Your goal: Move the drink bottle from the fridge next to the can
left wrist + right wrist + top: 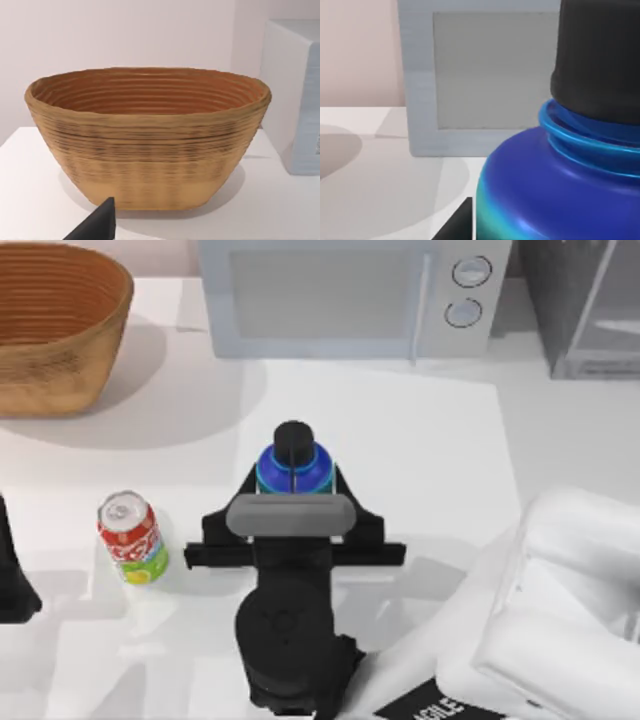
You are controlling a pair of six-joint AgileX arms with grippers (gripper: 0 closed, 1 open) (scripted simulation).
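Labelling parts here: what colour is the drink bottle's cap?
Black; the drink bottle cap shows best in the right wrist view.

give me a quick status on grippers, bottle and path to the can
Right gripper at mid-table, shut on drink bottle. Left gripper parked at the table's left edge. Can upright, left of the bottle, bare table between them.

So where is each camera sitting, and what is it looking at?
Top view: above the table, looking down on the drink bottle, the can, the basket, the microwave and the fridge; the right gripper is around the bottle, the left arm parked at the left edge.
Left wrist view: on the left arm, facing the basket; a dark fingertip shows.
Right wrist view: on the right arm, close behind the bottle, microwave beyond.
Shared: top and right wrist views both show bottle and microwave.
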